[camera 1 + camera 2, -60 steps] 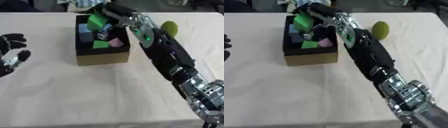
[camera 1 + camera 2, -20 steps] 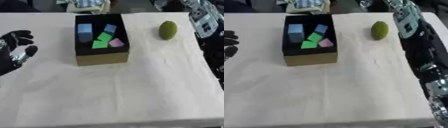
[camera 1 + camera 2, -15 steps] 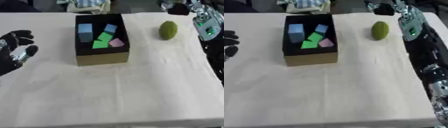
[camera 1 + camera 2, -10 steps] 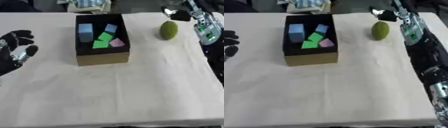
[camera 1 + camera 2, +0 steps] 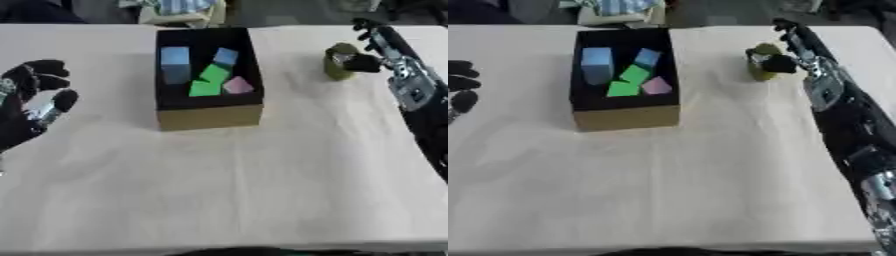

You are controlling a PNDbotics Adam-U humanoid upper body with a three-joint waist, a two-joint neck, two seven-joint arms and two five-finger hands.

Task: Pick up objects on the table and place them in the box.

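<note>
Right hand: the right hand (image 5: 372, 47) is at the far right of the table (image 5: 262, 190), its fingers and thumb spread open at the green fruit (image 5: 339, 61).
Green fruit: one, olive green and oval, standing on the table at the open right hand, with a dark fingertip across its front.
Left hand: the left hand (image 5: 31, 100) shows at the left edge, idle, fingers up and relaxed, holding nothing.
Box: one box (image 5: 210, 116), black inside with a tan front wall, lies between the two hands, nearer the left hand's side than the fruit is, and well apart from both hands.
Blocks in the box: five counted; two blue blocks (image 5: 175, 62), two green blocks (image 5: 206, 87) and one pink block (image 5: 237, 85), all lying on the box floor.
Table: one, covered in a pale cloth, bare in front of both hands.
Far edge: a heap of cloth (image 5: 179, 7) lies beyond the box.
</note>
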